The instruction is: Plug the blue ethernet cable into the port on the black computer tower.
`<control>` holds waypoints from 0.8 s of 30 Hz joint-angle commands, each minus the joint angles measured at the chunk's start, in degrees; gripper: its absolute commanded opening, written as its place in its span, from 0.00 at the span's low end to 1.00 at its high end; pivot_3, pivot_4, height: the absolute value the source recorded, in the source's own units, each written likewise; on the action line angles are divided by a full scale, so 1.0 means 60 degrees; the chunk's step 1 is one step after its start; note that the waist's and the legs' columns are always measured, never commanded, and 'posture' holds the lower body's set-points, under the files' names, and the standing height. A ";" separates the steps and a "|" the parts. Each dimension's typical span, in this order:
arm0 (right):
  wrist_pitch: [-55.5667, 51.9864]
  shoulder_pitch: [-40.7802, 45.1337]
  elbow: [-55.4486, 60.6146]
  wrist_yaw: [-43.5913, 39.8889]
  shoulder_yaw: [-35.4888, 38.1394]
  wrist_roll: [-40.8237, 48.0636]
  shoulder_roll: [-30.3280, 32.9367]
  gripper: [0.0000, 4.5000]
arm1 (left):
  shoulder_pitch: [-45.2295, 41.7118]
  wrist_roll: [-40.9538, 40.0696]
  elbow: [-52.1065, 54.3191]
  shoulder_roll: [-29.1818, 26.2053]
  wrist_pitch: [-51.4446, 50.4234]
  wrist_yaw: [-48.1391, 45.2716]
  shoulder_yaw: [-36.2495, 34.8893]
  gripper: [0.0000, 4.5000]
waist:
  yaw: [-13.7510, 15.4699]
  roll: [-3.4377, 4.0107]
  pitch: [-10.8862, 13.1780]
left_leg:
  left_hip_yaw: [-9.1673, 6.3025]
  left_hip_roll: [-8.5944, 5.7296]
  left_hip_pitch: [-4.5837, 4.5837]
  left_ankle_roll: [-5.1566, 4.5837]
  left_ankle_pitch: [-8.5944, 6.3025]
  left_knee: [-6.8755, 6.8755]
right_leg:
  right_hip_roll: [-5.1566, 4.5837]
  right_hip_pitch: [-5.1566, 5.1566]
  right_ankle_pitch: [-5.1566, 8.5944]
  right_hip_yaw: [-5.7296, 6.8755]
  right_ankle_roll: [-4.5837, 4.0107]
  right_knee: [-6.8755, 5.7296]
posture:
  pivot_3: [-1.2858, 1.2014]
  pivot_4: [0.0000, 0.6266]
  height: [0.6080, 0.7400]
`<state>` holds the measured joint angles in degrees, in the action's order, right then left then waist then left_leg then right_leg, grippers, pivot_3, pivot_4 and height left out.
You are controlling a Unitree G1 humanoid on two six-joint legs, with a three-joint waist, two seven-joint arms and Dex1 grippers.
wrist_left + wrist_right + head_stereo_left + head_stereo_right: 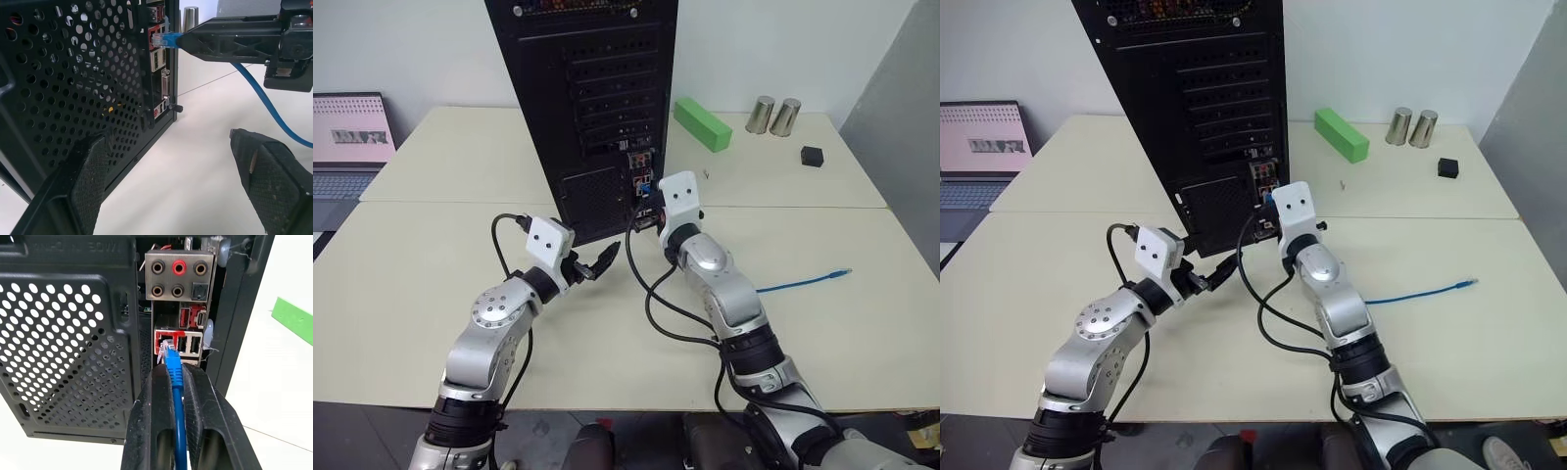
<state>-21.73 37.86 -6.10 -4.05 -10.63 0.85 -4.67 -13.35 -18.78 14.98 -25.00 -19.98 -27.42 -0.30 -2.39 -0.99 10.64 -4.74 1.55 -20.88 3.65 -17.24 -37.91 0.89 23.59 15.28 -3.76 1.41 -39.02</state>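
While clamping blue ethernet cable (175,382), right end effector (177,377) closed, left end effector (178,186) wide open

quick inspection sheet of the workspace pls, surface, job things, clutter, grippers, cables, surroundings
surface: cream table, seam across the middle
job's things: black computer tower upright; blue ethernet cable with its plug at the red-framed port, not clearly seated
clutter: green block, two metal cans, small black box
grippers: right gripper shut on cable; left gripper open, beside tower
cables: black arm cables loop on table; blue free end on table
surroundings: laptop, white wall
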 commanded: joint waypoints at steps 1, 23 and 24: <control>0.0317 0.0412 0.0168 -0.0019 0.0088 -0.0068 -0.0105 0.00 | -0.0177 0.0068 0.0248 0.0014 0.0070 -0.0067 -0.0066 0.89 | -0.0001 0.0000 0.0000 | -0.0001 0.0000 0.0000 0.0000 0.0000 0.0000 | 0.0000 0.0000 0.0000 0.0001 0.0000 0.0000 | 0.52 0.24 1.00; -0.0193 0.1155 -0.0306 0.0167 0.0186 -0.0023 -0.0506 0.00 | -0.0292 0.0195 0.0351 0.0316 -0.0082 -0.0080 -0.0045 0.89 | -0.0129 0.0002 0.0001 | 0.0002 0.0003 -0.0004 0.0000 0.0000 0.0004 | 0.0002 0.0010 -0.0001 -0.0002 -0.0002 -0.0002 | 0.52 0.24 1.00; -0.0188 0.1214 -0.0365 0.0177 0.0182 -0.0033 -0.0532 0.00 | -0.0290 0.0195 0.0360 0.0323 -0.0088 -0.0080 -0.0045 0.89 | -0.0156 0.0002 0.0001 | 0.0002 0.0005 -0.0004 0.0000 0.0000 0.0004 | 0.0003 0.0010 -0.0003 -0.0003 -0.0004 -0.0002 | 0.52 0.24 1.00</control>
<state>-23.74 41.78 -9.46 -3.47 -10.16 0.83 -6.80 -14.22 -17.61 15.00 -23.27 -20.84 -28.06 -0.30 -3.32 -0.98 10.65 -4.72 1.60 -20.89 3.65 -17.24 -37.89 0.91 23.65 15.26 -3.78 1.38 -39.04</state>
